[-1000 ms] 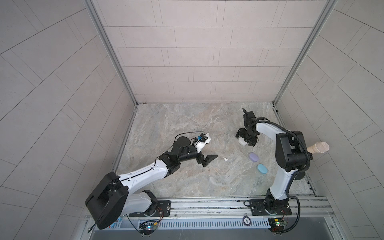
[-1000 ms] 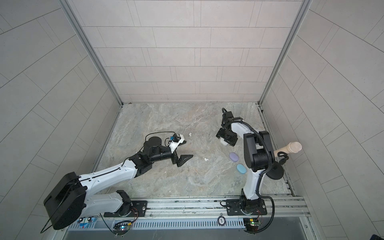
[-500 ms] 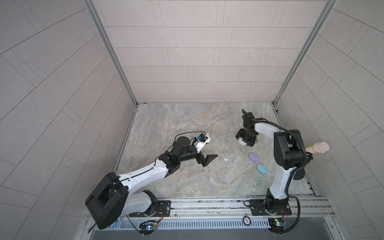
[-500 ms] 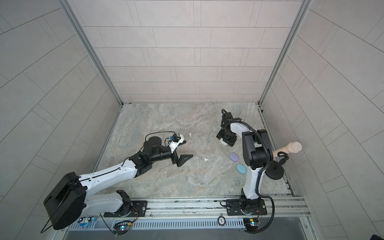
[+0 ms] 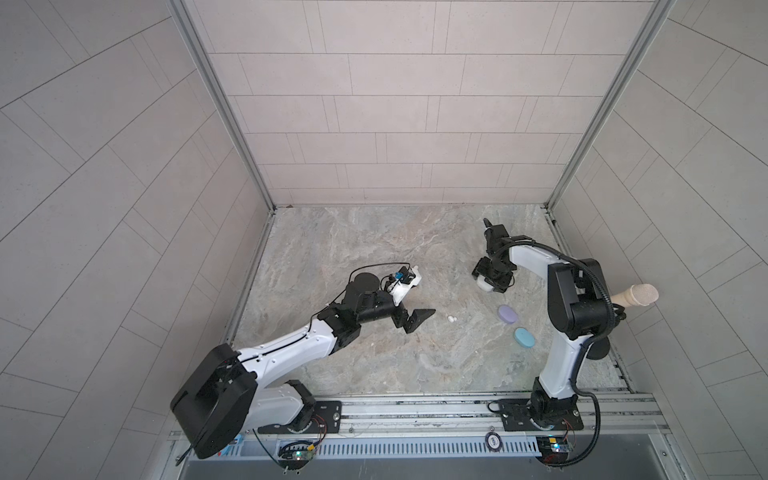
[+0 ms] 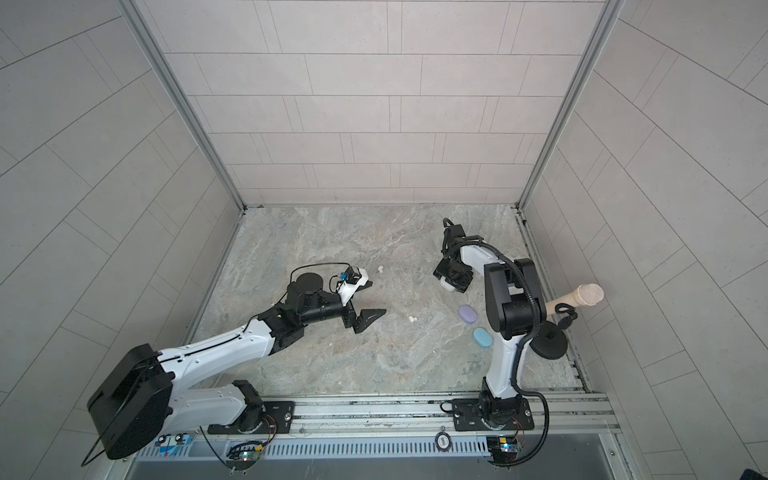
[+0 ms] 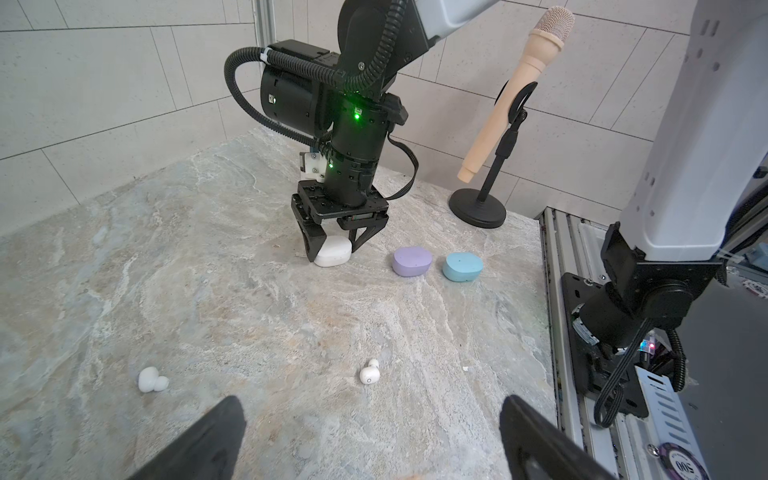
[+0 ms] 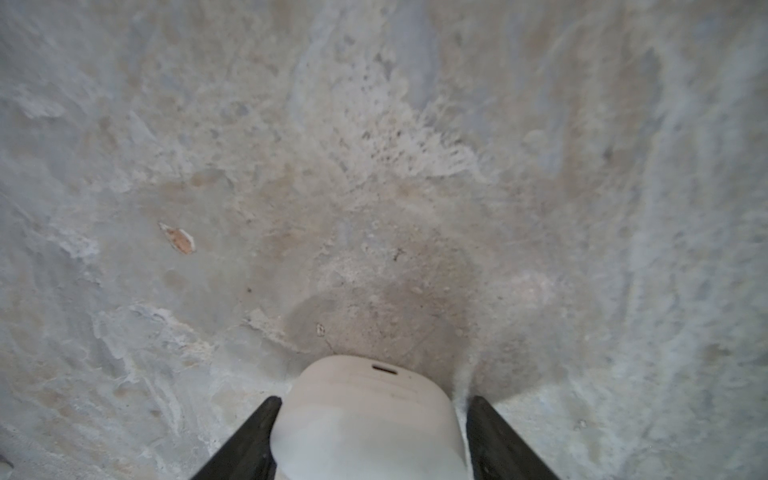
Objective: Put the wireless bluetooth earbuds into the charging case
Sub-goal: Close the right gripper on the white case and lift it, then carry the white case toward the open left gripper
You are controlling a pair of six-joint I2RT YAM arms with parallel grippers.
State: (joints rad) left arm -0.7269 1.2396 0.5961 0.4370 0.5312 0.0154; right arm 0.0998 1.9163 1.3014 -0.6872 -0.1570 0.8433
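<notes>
This is a robotics lab test cell. Plain panelled walls [image 5: 395,124] close it in at 9, 12 and 3 o'clock, joined at the corners by bare aluminium posts [image 5: 224,108]. The stone-look tabletop [image 5: 374,249] ends at 6 o'clock in an aluminium rail [image 5: 415,409]. Two robot arm bases [image 5: 540,415] are bolted to the rail, above a slotted cable duct [image 5: 415,449] and exposed circuit boards [image 5: 297,453] with loose wires. At 3 o'clock a microphone [image 5: 636,295] sits on a desk stand.
</notes>
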